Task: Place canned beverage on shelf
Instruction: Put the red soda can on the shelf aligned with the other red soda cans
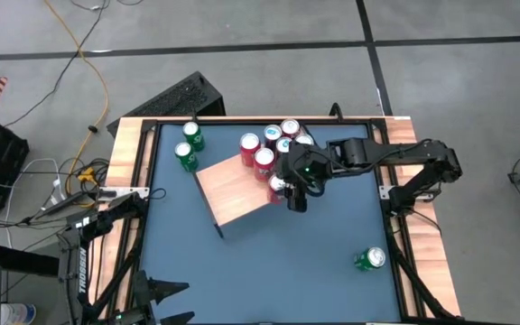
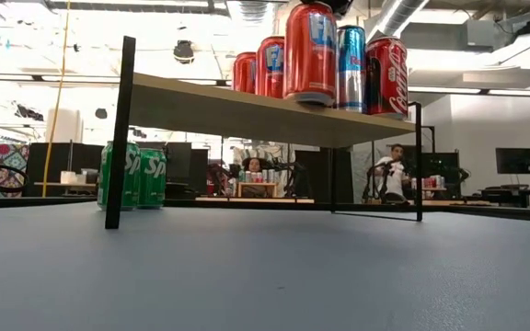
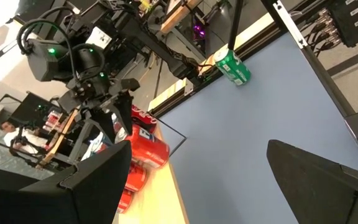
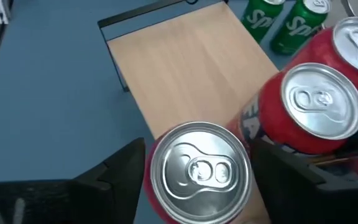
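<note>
A dark blue tabletop (image 1: 269,262) edged in wood is seen from above, and the scene is described from the near edge outward. At the near left corner the left gripper (image 3: 191,180) is parked high with its fingers spread wide and nothing between them; it is well apart from the work. Near the right edge a green can (image 1: 369,260) stands upright on the blue surface, untouched. Farther in, at the middle of the table, the shelf (image 1: 233,190) is seen as a light wooden board on thin black legs, turned at an angle. At its right edge the right gripper (image 4: 197,168) is placed directly over a red can (image 4: 199,171), which stands upright on the board with its long axis vertical and its silver top facing the wrist camera. One dark finger is seen on each side of the can; whether it is gripped or merely bracketed cannot be told. Just beyond it other upright cans (image 1: 264,149) are clustered at the far right corner of the board, very close by. Beyond the shelf's far left corner two green cans (image 1: 189,147) stand on the tabletop.
</note>
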`<state>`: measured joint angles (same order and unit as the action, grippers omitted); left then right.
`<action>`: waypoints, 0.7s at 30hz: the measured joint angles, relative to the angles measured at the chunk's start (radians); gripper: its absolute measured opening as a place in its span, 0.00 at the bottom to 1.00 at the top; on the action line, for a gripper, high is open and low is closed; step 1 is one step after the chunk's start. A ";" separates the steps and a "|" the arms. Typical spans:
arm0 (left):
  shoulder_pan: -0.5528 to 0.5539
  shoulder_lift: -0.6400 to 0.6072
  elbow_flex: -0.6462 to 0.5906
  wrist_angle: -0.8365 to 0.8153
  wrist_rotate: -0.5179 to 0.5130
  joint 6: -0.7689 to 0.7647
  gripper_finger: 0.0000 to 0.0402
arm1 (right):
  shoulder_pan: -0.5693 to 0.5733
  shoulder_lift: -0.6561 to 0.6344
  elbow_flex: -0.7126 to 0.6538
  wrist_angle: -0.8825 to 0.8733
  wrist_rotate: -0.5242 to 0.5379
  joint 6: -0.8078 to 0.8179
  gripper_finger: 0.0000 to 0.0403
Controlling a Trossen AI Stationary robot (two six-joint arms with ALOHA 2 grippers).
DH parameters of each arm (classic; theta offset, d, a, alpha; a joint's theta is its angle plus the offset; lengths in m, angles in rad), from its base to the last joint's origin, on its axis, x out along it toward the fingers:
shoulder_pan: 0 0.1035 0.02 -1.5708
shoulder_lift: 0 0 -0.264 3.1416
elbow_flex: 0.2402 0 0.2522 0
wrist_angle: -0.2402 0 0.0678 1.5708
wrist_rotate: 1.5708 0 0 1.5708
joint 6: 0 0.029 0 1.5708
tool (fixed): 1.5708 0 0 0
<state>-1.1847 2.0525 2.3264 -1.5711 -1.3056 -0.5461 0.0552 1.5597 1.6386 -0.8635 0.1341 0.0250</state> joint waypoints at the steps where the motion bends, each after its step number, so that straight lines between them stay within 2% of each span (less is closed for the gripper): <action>1: 0.000 0.000 0.000 0.000 0.000 0.000 0.90 | -0.004 0.000 0.000 -0.001 0.000 0.000 0.68; 21: 0.000 0.000 0.000 0.000 -0.011 -0.014 0.90 | -0.032 0.000 0.000 0.027 0.047 -0.038 0.70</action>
<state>-1.1847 2.0525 2.3264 -1.5711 -1.3170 -0.5601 0.0235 1.5597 1.6390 -0.8365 0.1810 -0.0128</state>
